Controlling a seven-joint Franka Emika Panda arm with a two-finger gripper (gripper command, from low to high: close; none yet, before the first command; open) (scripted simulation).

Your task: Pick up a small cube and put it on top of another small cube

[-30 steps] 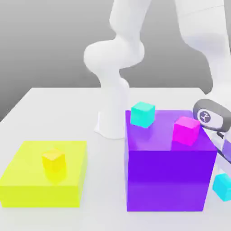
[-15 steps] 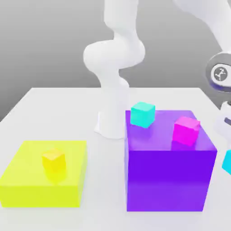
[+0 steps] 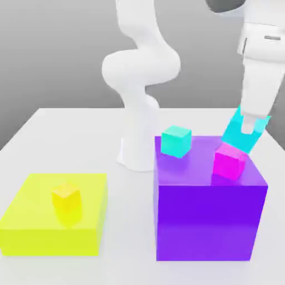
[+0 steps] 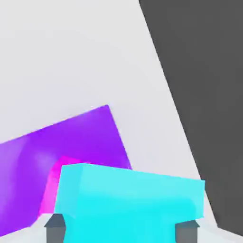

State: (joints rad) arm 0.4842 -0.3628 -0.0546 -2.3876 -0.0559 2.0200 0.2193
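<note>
White tabletop [image 3: 67, 139] w/ grey backdrop; big purple block [image 3: 209, 214] sits on it, low yellow slab [image 3: 33, 222] w/ small yellow cube [image 3: 66, 196] well off to the exterior view's left. Fingers [image 3: 251, 126] are pinching the sky-cyan cube [image 3: 244, 133], held tilted in the air. Magenta-pink cube [image 3: 229, 161] is just below the fingers and a bit toward the exterior view's left, resting on the purple block's top near its right edge. Turquoise cube [image 3: 176, 140] is further left of the fingers, at the block's back corner, not in the way.

Step in hand, as I read it: carry and align before placing. To do it well:
- level the cyan cube first; it looks tipped, and a corner-first touchdown would likely shove the pink one.
- centre it over the pink cube; the hand view shows pink [image 4: 57, 180] peeking out on one side of the cyan cube [image 4: 128, 204], so prob. offset.
- lower slowly, faces square.
- release only once it's seated, then lift straight up.

Risk: pink cube sits close to the block's edge; a nudge could knock it off.
</note>
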